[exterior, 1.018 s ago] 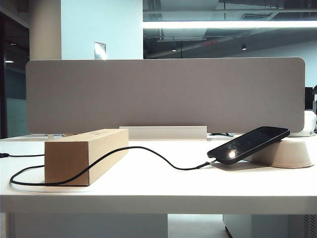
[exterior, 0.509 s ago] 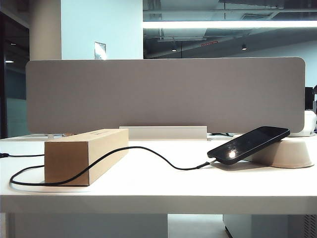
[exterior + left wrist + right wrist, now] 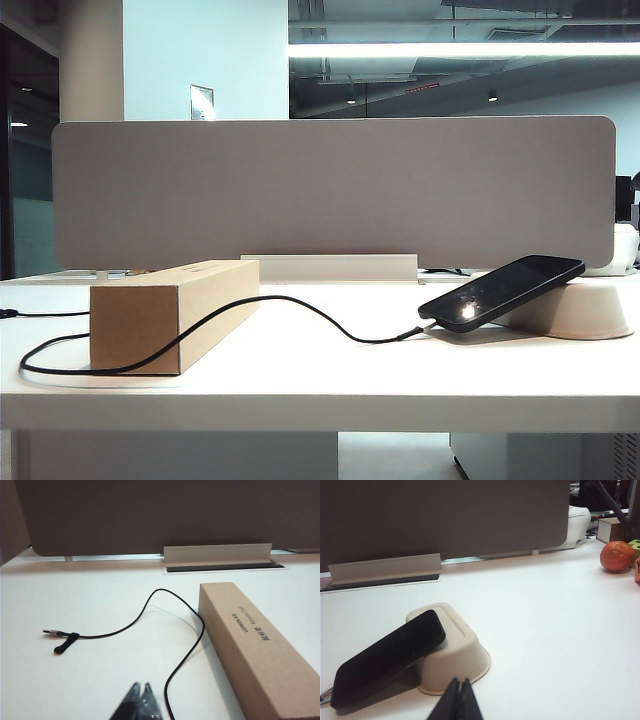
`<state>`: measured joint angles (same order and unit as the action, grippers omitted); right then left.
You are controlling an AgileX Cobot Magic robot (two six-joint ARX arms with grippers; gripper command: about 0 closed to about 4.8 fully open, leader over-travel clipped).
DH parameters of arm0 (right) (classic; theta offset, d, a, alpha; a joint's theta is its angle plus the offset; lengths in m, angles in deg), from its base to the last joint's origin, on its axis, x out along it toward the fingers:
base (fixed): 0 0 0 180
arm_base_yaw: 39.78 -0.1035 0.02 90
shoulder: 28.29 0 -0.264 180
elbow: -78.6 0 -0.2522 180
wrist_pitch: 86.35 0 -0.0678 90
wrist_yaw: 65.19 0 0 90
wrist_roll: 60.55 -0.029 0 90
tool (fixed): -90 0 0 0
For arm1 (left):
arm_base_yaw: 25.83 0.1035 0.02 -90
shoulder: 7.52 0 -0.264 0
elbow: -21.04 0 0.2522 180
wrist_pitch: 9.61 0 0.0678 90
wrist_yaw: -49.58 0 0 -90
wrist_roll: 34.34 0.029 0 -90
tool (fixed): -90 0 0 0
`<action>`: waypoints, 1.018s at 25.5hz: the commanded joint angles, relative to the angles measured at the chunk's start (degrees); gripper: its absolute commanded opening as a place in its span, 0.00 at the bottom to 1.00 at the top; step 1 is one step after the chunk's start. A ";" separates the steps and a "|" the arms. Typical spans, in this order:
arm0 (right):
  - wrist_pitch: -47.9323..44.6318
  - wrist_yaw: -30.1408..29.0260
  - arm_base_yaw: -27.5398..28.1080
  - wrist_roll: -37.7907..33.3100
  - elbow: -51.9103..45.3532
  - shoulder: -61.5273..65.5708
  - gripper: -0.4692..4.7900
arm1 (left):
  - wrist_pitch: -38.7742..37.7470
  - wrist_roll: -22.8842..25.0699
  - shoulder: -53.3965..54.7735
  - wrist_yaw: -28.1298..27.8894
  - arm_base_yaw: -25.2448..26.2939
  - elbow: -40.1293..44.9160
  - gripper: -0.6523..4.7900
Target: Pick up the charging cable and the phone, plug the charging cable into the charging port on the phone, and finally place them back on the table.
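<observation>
- Starting at your left, the left gripper sits clenched and empty, low over the table, with the charging cable curving just ahead of it beside the cardboard box.
- Follow the cable rightward: it looks already plugged into the phone.
- The phone leans long-axis on the pale tray, just ahead of your right gripper, also clenched and empty.

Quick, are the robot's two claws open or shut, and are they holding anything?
Left gripper: shut, holding nothing, above the table.
Right gripper: shut, holding nothing, near the phone.
</observation>
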<state>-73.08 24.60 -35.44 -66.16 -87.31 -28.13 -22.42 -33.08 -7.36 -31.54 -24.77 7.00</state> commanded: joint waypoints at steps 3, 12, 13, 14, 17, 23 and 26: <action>-0.59 0.11 0.02 -0.20 -0.31 -0.02 0.08 | 0.70 0.44 0.04 -1.14 -0.04 -0.17 0.11; -0.59 0.11 0.02 -0.20 -0.31 0.00 0.08 | 2.08 0.20 0.04 -6.01 -0.02 -0.17 0.11; -0.59 0.11 0.02 -0.17 -0.31 -0.02 0.08 | 1.86 -0.13 0.04 -6.78 -0.02 -0.17 0.11; -0.59 0.11 0.02 -0.17 -0.31 -0.02 0.08 | 1.81 -0.52 0.04 -6.95 -0.02 -0.17 0.11; -0.59 0.11 0.02 -0.17 -0.31 -0.02 0.08 | 1.18 -1.27 0.04 -9.27 -0.02 -0.17 0.11; -0.59 0.11 0.02 -0.20 -0.31 -0.02 0.08 | -0.48 -1.27 0.04 -10.27 -0.02 -0.17 0.11; -0.59 0.11 0.02 -0.20 -0.31 -0.02 0.08 | -0.52 -1.27 0.04 -9.51 -0.04 -0.17 0.11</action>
<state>-73.08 24.60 -35.44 -66.16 -87.31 -28.13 -23.40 -34.18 -7.36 -41.53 -24.77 7.00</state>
